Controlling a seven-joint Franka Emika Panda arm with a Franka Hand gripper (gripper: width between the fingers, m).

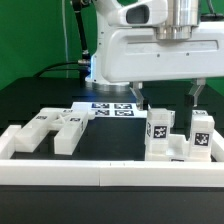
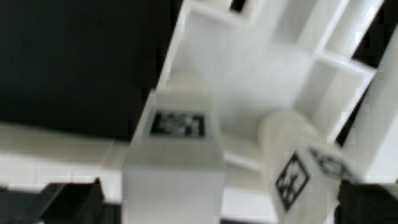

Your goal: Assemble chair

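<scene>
Ok, near to far in the exterior view: low white border rail [image 1: 110,172] runs along the front edge and turns back up the exterior view's left. Just behind it, on the black surface [image 1: 115,138], the chair is loose pieces in two groups. The flat chair parts [image 1: 55,128] lie at the exterior view's left, close together. The upright chair parts [image 1: 158,135] stand at the exterior view's right, two blocks side by side, each with a square tag facing the camera. Marker board [image 1: 112,108] lies flat further back, between the groups. The tool [image 1: 168,98] hangs above and behind the upright pair with its two dark fingers [image 1: 140,99] spread wide and nothing between them, touching no part. How far behind the pair it sits can't be told from this angle. The white arm [image 1: 150,45] fills the upper frame, with a green backdrop [image 1: 30,40] furthest back. The wrist view adds only a close, blurred look at a tagged chair part [image 2: 196,90]: white blocky faces against the black surface, with three tags [image 2: 175,122] on different faces. Which part it is can't be told, but the tool's wide spread is readable there. The wide gap shows in both views; the layout, the rail and the board only in the exterior view.
</scene>
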